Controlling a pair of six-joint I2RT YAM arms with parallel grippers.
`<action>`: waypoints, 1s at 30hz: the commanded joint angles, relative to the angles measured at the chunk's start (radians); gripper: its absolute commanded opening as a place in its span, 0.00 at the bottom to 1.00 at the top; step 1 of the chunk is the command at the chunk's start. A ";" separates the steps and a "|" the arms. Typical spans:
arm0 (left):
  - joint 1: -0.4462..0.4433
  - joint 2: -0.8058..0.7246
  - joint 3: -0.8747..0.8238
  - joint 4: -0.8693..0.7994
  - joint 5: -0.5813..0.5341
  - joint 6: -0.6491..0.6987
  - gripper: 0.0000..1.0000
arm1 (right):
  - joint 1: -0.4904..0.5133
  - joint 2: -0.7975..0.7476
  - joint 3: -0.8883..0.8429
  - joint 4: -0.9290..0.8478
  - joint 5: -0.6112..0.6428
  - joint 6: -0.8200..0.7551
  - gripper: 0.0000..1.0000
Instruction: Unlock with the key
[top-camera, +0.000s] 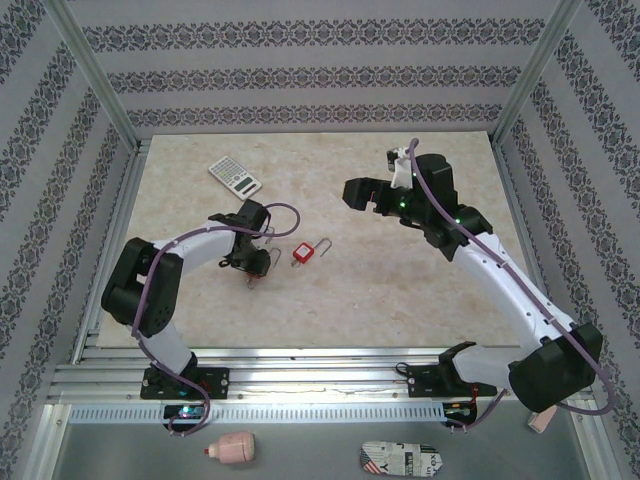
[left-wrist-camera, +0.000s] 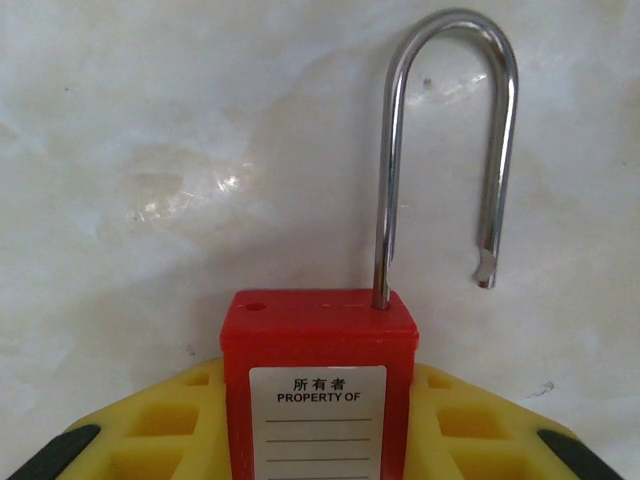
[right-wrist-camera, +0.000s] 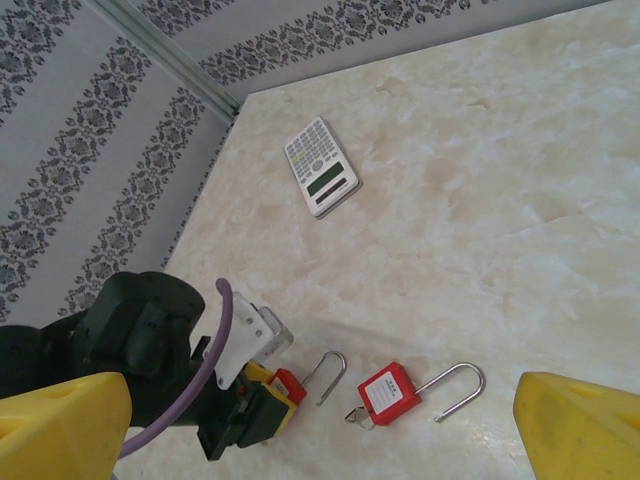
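- Red padlock (left-wrist-camera: 318, 335) clamped in your left gripper (left-wrist-camera: 318, 440), shackle (left-wrist-camera: 388, 180) free.
- Right gripper (right-wrist-camera: 320, 430) gapes wide, empty; key (right-wrist-camera: 354, 416) seemingly in the second padlock (right-wrist-camera: 392, 388) on the tabletop (right-wrist-camera: 500, 200).
- Careless pinch there: loose lock skids away.

Red padlock (left-wrist-camera: 318, 345) clamped at bottom centre, shackle (left-wrist-camera: 395, 150) open

The left gripper (left-wrist-camera: 318, 450) pinches the padlock body between its yellow fingers (left-wrist-camera: 165, 430) at the lower edge. The white label (left-wrist-camera: 317, 420) reads "PROPERTY OF". The steel shackle rises toward the upper right, its left leg seated in the body and its notched right end hanging free over the pale marbled table (left-wrist-camera: 150, 150).
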 joint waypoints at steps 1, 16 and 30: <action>0.011 0.026 0.030 -0.040 -0.067 0.006 0.00 | -0.014 -0.029 -0.022 0.005 -0.014 -0.034 0.98; 0.030 -0.066 0.151 -0.089 -0.185 -0.066 1.00 | -0.086 -0.134 -0.126 -0.052 0.011 -0.100 0.98; 0.106 -0.681 -0.298 0.497 -0.382 -0.206 1.00 | -0.259 -0.348 -0.498 0.057 0.442 -0.215 0.98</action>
